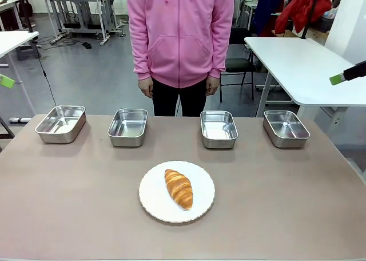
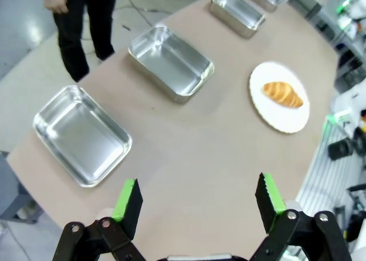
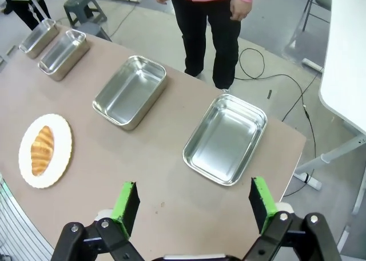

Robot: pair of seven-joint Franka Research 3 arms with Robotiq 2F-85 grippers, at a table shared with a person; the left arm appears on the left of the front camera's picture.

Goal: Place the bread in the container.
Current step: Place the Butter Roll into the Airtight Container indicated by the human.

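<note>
**Opening step: bread waiting on its plate, both claws up and empty**

The bread (image 1: 179,188) lies on the white plate (image 1: 153,206) in the middle of the surface (image 1: 68,215), nothing touching it. Behind it runs a row of four steel trays: outer-left tray (image 1: 60,123), inner-left tray (image 1: 127,126), inner-right tray (image 1: 219,129) and outer-right tray (image 1: 286,128). All are bare, and we cannot tell which one is the container. Our left claw (image 2: 199,198) hangs high over its end of the surface, fingers wide apart and holding nothing, and our right claw (image 3: 193,201) does the same at the other end. The person (image 1: 180,38) stands at the far side. We judge the reach comes next: one claw should drop over the bread, set its fingers across the narrow body and close gently, since the crust looks easy to crush.
</note>
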